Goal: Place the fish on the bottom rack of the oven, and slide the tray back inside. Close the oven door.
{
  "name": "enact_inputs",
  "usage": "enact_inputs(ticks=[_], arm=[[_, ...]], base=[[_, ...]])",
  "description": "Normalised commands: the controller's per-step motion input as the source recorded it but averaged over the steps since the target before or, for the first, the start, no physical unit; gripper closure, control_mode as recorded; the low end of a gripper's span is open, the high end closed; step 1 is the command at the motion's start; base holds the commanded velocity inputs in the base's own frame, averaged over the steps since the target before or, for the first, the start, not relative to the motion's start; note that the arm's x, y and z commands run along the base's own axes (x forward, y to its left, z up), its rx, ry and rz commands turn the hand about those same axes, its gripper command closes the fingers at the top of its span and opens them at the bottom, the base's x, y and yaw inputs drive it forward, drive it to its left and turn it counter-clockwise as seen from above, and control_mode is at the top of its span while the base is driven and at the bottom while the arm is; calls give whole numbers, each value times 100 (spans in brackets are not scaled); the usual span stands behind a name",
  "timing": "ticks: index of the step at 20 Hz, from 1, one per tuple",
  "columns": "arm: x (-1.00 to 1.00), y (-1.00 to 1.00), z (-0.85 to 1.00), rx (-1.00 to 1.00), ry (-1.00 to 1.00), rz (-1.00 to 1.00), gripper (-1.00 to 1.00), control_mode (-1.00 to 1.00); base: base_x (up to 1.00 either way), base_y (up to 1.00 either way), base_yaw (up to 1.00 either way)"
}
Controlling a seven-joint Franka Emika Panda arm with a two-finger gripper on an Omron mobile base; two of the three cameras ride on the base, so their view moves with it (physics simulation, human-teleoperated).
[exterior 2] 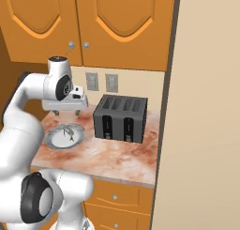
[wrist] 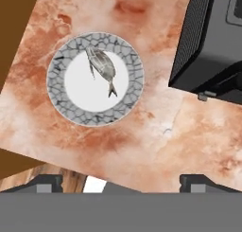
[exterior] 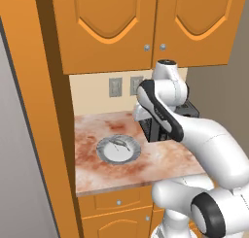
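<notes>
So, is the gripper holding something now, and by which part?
Nothing is held. The gripper is open above the counter, and the fish lies on the plate.

Counter (exterior: 160, 166): plate (exterior: 118, 150) toward its left part, fish (wrist: 102, 68) lying on the plate. Toaster (exterior 2: 120, 118) to the plate's right, apart from it. Outlets (exterior 2: 101, 82) on the wall behind; cabinets (exterior 2: 93, 22) above, drawers (exterior 2: 117, 198) below. Gripper (exterior 2: 66, 111) above the counter, in front of the plate.

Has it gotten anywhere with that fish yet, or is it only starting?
Only starting. The fish lies untouched on the plate on the counter, beside the toaster. The tool hovers open above, gripping nothing. Picking up, loading the oven and shutting its door remain.
</notes>
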Motion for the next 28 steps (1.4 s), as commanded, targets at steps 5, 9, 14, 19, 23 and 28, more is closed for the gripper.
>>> enact_inputs(ticks=[5, 9, 14, 19, 23, 28], arm=[[10, 56, -54, -1, 4, 4, -100, -100], [28, 29, -43, 0, 1, 1, -100, -100], [40, 9, -33, 0, 1, 2, -100, -100], [31, 0, -36, 0, 2, 2, -100, -100], [32, 0, -38, 0, 4, 3, -100, -100], [26, 0, -39, 0, 2, 4, -100, -100]], base=[[0, 0, 0], [0, 0, 0], [0, 0, 0], [0, 0, 0], [0, 0, 0], [0, 0, 0]])
